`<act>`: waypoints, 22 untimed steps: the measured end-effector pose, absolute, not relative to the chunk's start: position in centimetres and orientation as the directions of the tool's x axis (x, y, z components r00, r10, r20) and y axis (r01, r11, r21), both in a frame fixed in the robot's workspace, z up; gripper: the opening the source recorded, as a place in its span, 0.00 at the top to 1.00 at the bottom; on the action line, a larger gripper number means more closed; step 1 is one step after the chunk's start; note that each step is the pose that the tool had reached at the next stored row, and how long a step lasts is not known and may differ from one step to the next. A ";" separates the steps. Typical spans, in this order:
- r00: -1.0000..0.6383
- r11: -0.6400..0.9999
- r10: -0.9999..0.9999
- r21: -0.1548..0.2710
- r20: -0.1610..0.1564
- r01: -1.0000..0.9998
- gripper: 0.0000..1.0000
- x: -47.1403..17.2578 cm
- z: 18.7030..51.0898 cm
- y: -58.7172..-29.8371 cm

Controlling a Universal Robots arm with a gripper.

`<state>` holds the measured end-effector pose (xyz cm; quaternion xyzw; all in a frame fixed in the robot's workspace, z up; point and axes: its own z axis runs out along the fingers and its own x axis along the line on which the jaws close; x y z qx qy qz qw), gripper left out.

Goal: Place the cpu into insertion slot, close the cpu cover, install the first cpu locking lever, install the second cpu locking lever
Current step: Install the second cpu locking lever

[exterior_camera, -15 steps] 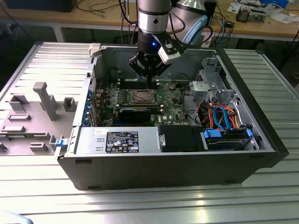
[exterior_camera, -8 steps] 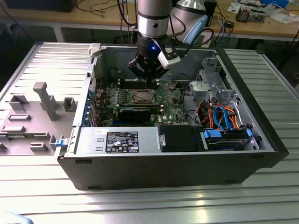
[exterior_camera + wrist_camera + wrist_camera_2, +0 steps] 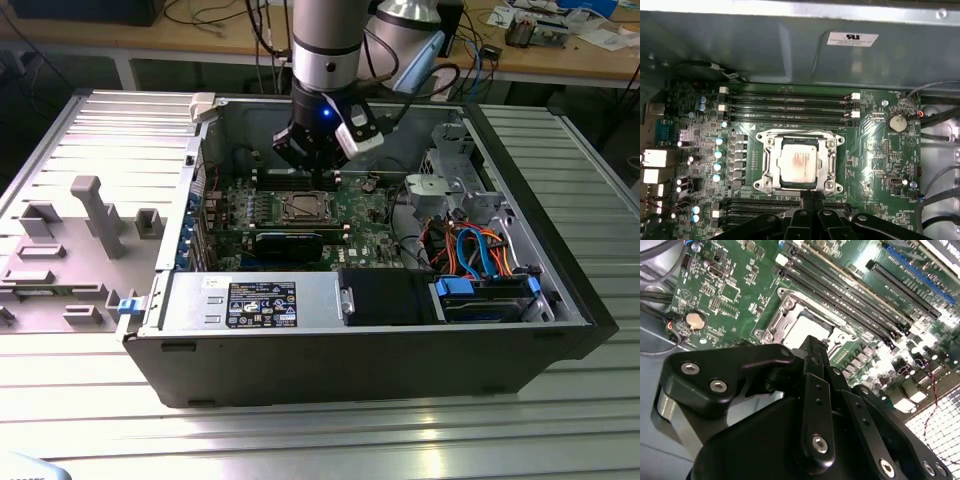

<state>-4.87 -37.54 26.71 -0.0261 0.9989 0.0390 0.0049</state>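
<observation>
First wrist view: fingers [image 3: 811, 196] pressed together beside the cpu [image 3: 799, 163], seated under the cpu cover [image 3: 832, 159].

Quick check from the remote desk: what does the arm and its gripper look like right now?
The arm is a silver-grey tube with a black wrist band carrying a small blue light. A white-and-black camera module sits clipped at its side, with black cables trailing behind. The gripper is matte black, built of jointed link fingers fastened with silver screws.

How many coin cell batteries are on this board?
1. The coin cell battery sits on the motherboard off one end of the memory slots, apart from the cpu. The tool may hide others.
</observation>
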 end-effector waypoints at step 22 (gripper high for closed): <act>-0.998 0.995 -0.054 0.080 -0.012 -0.055 0.89 -7.7 24.2 -39.9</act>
